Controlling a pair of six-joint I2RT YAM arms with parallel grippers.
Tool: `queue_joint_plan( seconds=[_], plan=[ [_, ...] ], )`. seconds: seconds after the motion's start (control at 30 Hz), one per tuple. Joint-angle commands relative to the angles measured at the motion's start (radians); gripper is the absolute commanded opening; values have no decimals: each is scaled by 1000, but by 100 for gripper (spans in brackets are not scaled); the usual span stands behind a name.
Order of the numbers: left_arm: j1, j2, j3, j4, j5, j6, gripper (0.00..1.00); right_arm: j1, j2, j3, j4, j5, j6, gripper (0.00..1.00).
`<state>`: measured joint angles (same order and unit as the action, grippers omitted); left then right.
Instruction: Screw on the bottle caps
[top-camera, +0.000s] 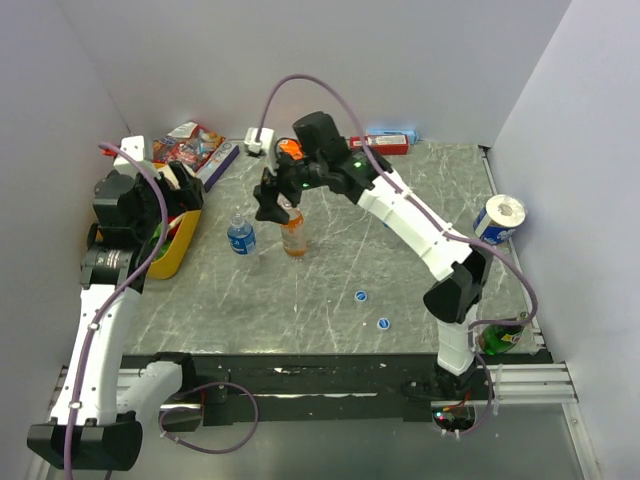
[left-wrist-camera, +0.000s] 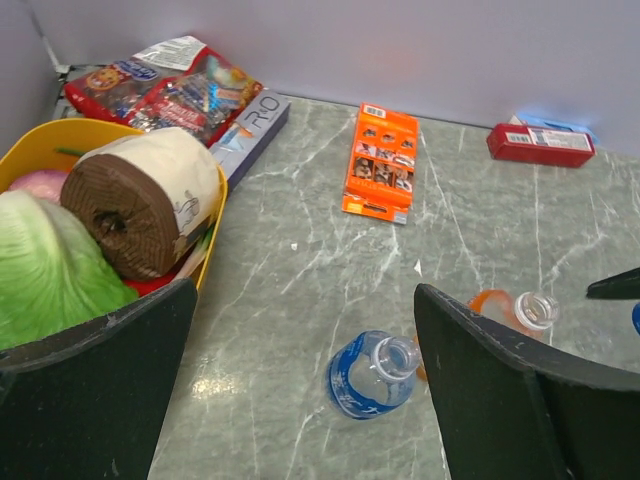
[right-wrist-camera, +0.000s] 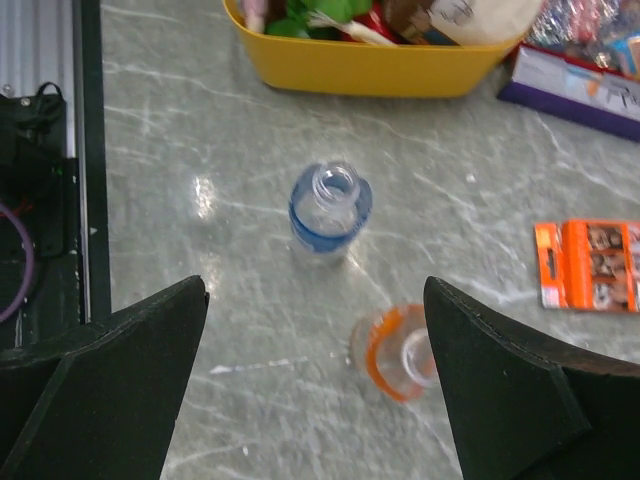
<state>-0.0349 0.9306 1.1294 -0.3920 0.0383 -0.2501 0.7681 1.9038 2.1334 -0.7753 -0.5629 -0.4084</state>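
While my right gripper (top-camera: 272, 205) hangs spread just above the uncapped orange bottle (top-camera: 293, 237), my left gripper (top-camera: 182, 188) hovers spread beside the yellow basket (top-camera: 180, 242).

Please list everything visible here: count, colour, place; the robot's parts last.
blue-label bottle: one, mid-table, uncapped
orange bottle: one, orange label, beside it, uncapped
bottle caps: two, blue, loose nearer the arms
yellow basket: one, left edge
cabbage: one, green, in the basket
paper roll: one, cream and brown, in the basket
snack bags: several, colourful, far left corner
orange box: one, far side
red box: one, by the far wall
wrapped roll: one, white and blue, right edge
green bottle: one, by the right arm's base
left gripper: open, near the basket
right gripper: open, above the orange bottle
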Motion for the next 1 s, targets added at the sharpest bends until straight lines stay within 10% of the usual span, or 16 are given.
queue_joint_plan(
  seconds=[0.0,0.97],
  plan=[
    [9,-32,-19,-10,-89,-52,96,52,64,100,73,21,62,95],
    [9,-56,-6,-8,-101,-66,96,97,294,72,243,156,154,88]
  ],
)
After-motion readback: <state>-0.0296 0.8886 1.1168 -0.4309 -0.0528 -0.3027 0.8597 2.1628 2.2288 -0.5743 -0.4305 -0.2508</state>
